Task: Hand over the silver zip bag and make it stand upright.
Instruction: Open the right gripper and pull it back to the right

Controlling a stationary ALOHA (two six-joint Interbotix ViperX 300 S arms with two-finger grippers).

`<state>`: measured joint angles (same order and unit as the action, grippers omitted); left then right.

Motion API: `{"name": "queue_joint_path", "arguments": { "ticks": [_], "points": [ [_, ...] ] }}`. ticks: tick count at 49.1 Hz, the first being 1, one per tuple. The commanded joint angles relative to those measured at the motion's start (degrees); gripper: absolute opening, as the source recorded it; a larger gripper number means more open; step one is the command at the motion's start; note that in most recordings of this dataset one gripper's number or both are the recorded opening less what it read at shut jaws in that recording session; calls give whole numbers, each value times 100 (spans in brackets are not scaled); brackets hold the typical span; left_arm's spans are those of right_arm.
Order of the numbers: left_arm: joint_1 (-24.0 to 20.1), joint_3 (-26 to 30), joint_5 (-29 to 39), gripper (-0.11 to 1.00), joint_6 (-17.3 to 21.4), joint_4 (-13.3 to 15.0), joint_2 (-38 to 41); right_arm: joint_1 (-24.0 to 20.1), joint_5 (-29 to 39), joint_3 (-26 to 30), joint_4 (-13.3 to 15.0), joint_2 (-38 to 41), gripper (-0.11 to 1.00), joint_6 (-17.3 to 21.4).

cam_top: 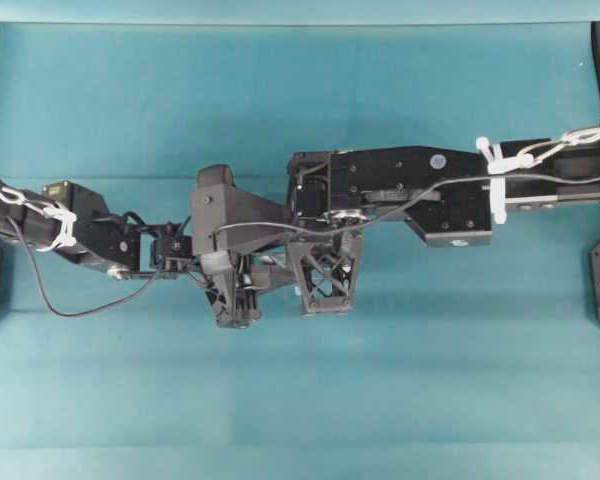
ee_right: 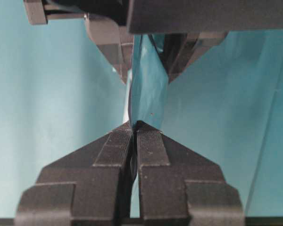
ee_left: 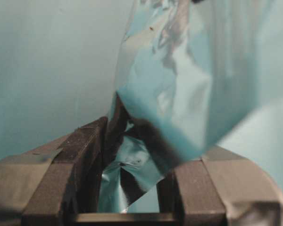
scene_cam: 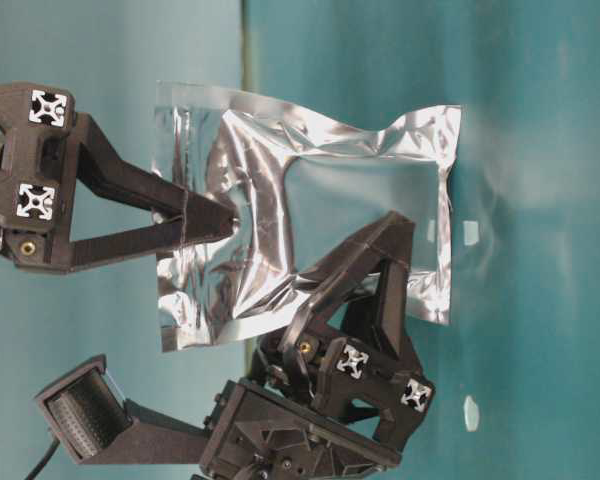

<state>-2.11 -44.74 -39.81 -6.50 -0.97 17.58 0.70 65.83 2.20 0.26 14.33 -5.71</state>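
I have both arms meeting over the middle of the teal table (cam_top: 400, 400), and the silver zip bag (scene_cam: 280, 180) hangs in the air between them, clear of the surface. In the table-level view the pouch is spread flat and crinkled, with one gripper coming in from the left edge and biting its side, and another reaching up from below to pinch the lower right part.

From the right wrist camera, the right gripper (ee_right: 135, 126) has its pads pressed tight together on a thin edge of the foil, with no gap that I can see. Across from it, the other gripper's fingers sit either side of the same sheet.

From the left wrist camera, the left gripper (ee_left: 132, 165) has its jaws narrowed around a folded, bunched part of the bag; the foil fills the space between the fingers (ee_left: 82, 155), so I read it as gripping.

The overhead view hides the pouch almost wholly beneath the two wrists, so from there I cannot tell which way its zip strip points.
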Motion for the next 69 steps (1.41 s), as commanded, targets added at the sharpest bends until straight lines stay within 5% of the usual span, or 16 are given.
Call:
{"name": "queue_joint_path", "arguments": {
  "ticks": [1,6,15,20,28,41,56,69],
  "points": [
    [9,18,-18,33,18,-18,-35,-18,-62,26,-9,-70,4,18],
    [9,18,0,33,35,-18,-35,-9,-53,26,-18,-70,19,62],
    [9,9,114,32,44,-18,-35,0,-79,-35,35,-114,72,290],
    [18,0,123,30,44,-18,-35,-9,-149,-123,176,-229,91,378],
    [18,0,123,30,53,-18,-35,-9,-229,-272,343,-589,89,483],
    [18,0,123,30,62,-18,-44,-18,-686,-1011,738,-1547,90,1283],
    [26,-18,123,30,185,-18,-35,-53,-1591,-2285,765,-2672,89,2101],
    [26,-18,193,30,220,-18,-53,-62,-2303,-3067,765,-3445,89,2294]
  ]
}}
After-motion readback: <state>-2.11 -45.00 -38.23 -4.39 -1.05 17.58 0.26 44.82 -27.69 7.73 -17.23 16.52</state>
